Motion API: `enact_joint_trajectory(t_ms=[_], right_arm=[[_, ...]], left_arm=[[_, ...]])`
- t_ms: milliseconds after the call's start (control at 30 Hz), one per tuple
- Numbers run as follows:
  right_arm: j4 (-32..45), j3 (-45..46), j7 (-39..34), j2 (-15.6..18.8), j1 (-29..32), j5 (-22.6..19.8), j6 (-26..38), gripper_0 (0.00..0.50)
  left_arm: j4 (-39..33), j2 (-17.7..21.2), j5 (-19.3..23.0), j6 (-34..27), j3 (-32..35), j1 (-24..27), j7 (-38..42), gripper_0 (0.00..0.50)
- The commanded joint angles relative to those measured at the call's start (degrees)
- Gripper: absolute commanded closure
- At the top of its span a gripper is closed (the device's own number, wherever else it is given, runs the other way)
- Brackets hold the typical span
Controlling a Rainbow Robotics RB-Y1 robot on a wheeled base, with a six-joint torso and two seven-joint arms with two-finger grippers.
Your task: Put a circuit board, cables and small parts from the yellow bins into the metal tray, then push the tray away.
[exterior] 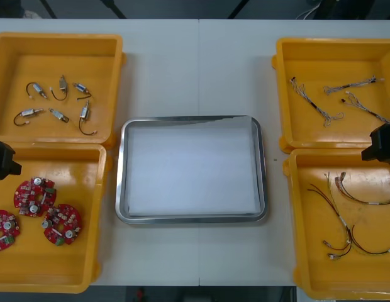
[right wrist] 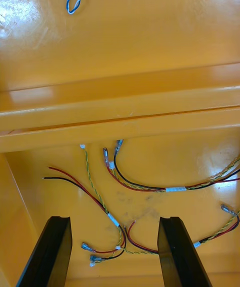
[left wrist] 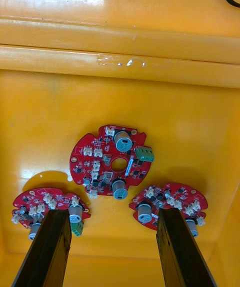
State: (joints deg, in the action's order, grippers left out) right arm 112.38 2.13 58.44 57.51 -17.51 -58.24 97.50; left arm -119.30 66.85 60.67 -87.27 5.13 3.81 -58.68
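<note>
- Circuit boards (exterior: 34, 196), three round red ones, are being kept in the near yellow bin (exterior: 75, 182) left of the metal tray (exterior: 192, 170). The left gripper (left wrist: 115, 216) is being hovered over them, fingers spread and nothing grasped.
- Red, yellow and black cables (exterior: 346, 220) are being kept in the near bin (exterior: 371, 277) right of the tray. The right gripper (right wrist: 114, 219) is being held above them, likewise spread and empty.
- The tray itself, white inside, is being left unfilled, so every pick is judged not yet done.
- Small metal parts (exterior: 85, 112) are being stored in the bin beyond and left of the tray, and twisted cables (exterior: 321, 110) in the bin beyond and right of it.
- A slip is being risked at the boards. They are lying flat and close together on a glossy floor, so a descending finger could be landed on a neighbouring board, or the chosen one could be skidded aside.
- A tangle is being risked at the cables. They are crossing one another, so a second cable could be dragged up with the first and dropped short of the tray.
</note>
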Motion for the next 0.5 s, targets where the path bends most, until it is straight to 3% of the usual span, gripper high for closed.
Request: enact_joint_trajectory(t_ms=[33, 500], right_arm=[[0.21, 1.91, 1.07, 2.34, 0.63, 0.41, -0.21, 0.0], [0.21, 1.91, 1.07, 2.34, 0.63, 0.41, -0.21, 0.0]], left_arm=[[-0.85, 1.26, -0.55, 0.43, 1.46, -0.74, 1.12, 0.0], [-0.85, 1.26, -0.55, 0.43, 1.46, -0.74, 1.12, 0.0]])
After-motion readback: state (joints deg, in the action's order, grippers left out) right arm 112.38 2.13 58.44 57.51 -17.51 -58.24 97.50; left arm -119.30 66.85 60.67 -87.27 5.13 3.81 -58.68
